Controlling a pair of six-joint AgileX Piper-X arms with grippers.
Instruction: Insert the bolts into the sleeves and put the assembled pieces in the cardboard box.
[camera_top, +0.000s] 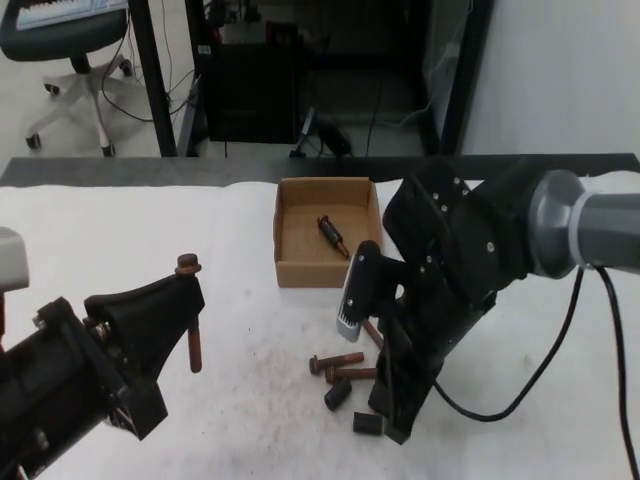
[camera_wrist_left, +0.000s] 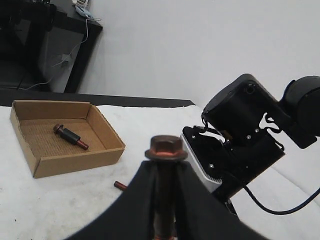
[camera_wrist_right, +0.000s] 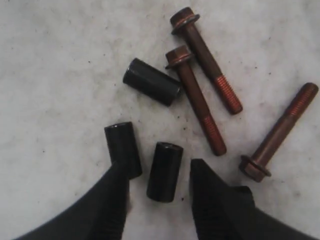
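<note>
1. Clamped upright in the left gripper (camera_wrist_left: 163, 175), over the surface's near left corner: one bolt (camera_wrist_left: 166, 149), head up.
2. Spread open near the middle of the near edge: right gripper (camera_wrist_right: 159, 167), straddling a lying sleeve (camera_wrist_right: 164, 172).
3. Probably stiff, smooth, apt to roll; best pinched across its middle.
4. Caught from the left wrist, outside the right wrist's frame: cardboard box (camera_wrist_left: 75, 160) holding one assembled piece (camera_wrist_left: 70, 136).

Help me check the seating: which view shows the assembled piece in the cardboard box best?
The left wrist view: the assembled piece lies on the cardboard box floor, its bolt head, black sleeve and bolt tip distinct. The high view shows it farther off, a small dark shape in the box.
</note>
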